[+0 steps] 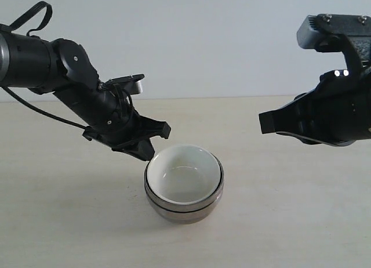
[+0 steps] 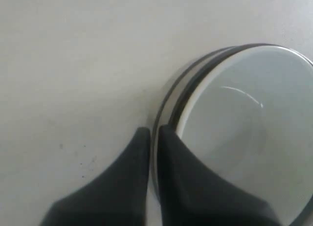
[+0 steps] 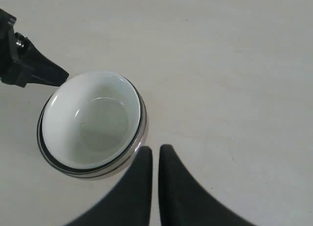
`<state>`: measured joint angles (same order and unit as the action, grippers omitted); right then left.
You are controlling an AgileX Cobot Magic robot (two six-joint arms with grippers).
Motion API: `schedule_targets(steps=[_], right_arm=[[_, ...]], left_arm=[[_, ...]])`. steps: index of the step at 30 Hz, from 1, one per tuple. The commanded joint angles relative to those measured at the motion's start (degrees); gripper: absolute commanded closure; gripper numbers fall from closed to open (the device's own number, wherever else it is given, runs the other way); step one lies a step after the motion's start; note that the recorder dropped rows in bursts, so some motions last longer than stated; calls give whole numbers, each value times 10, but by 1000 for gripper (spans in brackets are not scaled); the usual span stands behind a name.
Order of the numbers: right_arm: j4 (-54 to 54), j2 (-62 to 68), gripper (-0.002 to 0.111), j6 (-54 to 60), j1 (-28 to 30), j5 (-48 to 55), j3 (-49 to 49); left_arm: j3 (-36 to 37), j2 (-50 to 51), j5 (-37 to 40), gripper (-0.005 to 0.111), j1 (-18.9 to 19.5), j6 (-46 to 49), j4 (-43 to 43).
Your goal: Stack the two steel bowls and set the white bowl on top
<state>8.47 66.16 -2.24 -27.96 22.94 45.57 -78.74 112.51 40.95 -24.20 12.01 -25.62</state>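
Observation:
The white bowl [image 1: 184,176] [image 2: 244,118] [image 3: 93,121] sits nested in the two steel bowls [image 1: 184,213] [image 2: 165,104] [image 3: 136,152], whose shiny rims ring it as one stack on the table. My left gripper [image 1: 148,155] [image 2: 153,131] [image 3: 58,77] is shut with nothing between its fingers. Its tips hover at the stack's left rim; I cannot tell whether they touch it. My right gripper [image 1: 265,123] [image 3: 155,148] is shut and empty, raised off the table to the right of the stack and well apart from it.
A pale bare tabletop [image 1: 301,221] spreads around the stack on every side. A light wall [image 1: 208,42] rises behind the table's far edge. The left arm's cable [image 1: 35,108] hangs low over the table at the left.

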Motion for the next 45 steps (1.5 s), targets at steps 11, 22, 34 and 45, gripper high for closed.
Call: schedule_targets(steps=[11, 22, 34, 45], right_arm=[[-1, -3, 108, 3, 0, -2, -4], [-1, -3, 108, 3, 0, 2, -4], [-1, -3, 108, 3, 0, 1, -4], [-1, -3, 108, 3, 0, 2, -4]], left_arm=[[-24, -11, 27, 103, -4, 11, -15], [-24, 12, 9, 103, -30, 11, -14], [-24, 10, 7, 103, -30, 12, -13], [-26, 3, -35, 103, -30, 24, -15]])
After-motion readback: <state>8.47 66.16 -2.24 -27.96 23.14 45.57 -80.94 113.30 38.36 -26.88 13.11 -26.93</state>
